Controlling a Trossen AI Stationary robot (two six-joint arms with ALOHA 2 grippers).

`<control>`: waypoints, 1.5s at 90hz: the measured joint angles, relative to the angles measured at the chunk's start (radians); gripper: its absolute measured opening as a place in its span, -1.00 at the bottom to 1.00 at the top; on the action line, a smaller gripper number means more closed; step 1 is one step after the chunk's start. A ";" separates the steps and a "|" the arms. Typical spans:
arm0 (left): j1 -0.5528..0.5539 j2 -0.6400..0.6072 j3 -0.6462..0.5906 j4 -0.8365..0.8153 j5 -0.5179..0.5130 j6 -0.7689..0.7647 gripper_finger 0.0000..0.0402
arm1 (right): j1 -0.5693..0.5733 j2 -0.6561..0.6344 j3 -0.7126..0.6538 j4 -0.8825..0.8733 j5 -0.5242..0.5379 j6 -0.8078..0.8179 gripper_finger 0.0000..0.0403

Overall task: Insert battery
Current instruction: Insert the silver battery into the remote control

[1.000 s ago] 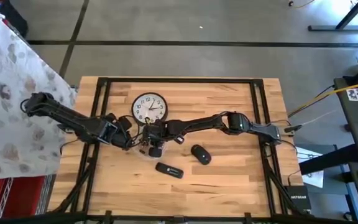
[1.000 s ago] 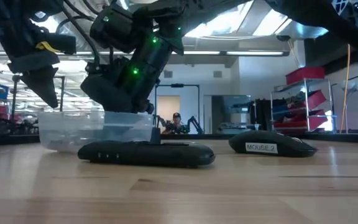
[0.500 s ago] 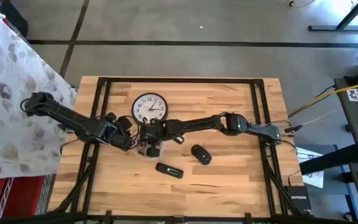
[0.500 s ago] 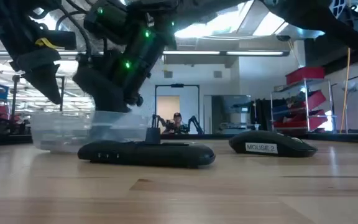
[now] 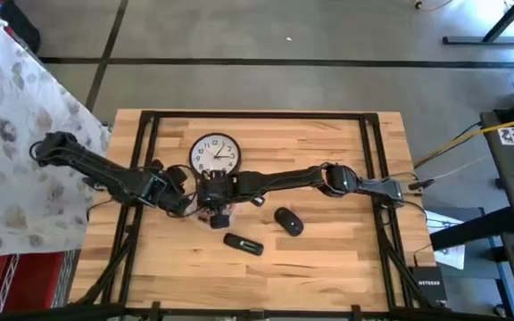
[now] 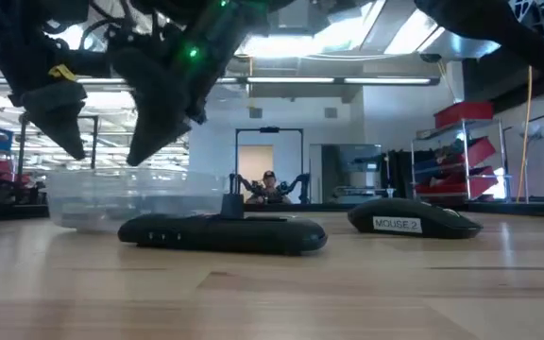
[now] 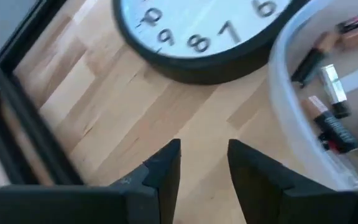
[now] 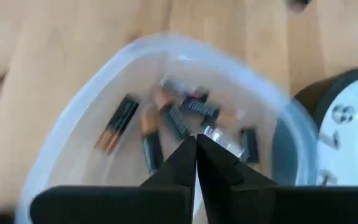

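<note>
A clear plastic tub [image 8: 104,112] with several loose batteries [image 8: 120,121] stands on the table beside the wall clock [image 5: 214,153]. My right gripper [image 8: 196,148] hangs shut just above the tub, fingers pointing down; I see nothing between them. In the low view its tips [image 6: 144,151] are clear of the tub's rim [image 6: 130,178]. My left gripper [image 7: 202,155] is open over bare wood left of the tub, between the clock [image 7: 210,31] and the tub's wall [image 7: 291,118]. It holds nothing.
A black remote [image 5: 242,242] lies near the table's front, right of the tub, and shows in the low view as the remote [image 6: 220,233]. A black mouse [image 5: 288,220], labelled in the low view [image 6: 414,220], lies farther right. Bare wood spreads beyond them.
My right gripper has risen out of the tub and drawn a little toward the table's far left, staying shut. The tub has slid slightly toward the table's left edge.
</note>
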 joint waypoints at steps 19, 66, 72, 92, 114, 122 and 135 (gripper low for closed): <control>0.000 0.000 -0.004 -0.044 0.118 -0.095 -0.41 | -0.011 0.031 -0.001 0.018 -0.010 -0.028 -1.00; 0.001 0.000 -0.272 0.350 0.222 -0.082 -0.52 | -0.056 0.099 0.001 0.048 -0.089 -0.196 -0.38; 0.001 0.000 -0.281 0.361 0.214 -0.076 -0.52 | -0.055 0.098 0.001 0.052 -0.068 -0.220 -0.31; 0.001 0.000 -0.283 0.381 0.169 -0.026 -0.52 | -0.075 0.096 0.001 0.111 -0.072 -0.287 -0.23; 0.002 0.001 -0.284 0.471 0.158 0.057 -0.52 | -0.091 0.107 0.001 0.162 -0.187 -0.417 -0.25; 0.002 0.001 -0.284 0.490 0.134 0.073 -0.52 | -0.095 0.112 -0.002 0.169 -0.205 -0.436 -0.25; 0.002 0.001 -0.285 0.490 0.083 0.076 -0.52 | -0.098 0.116 -0.003 0.197 -0.220 -0.447 -0.25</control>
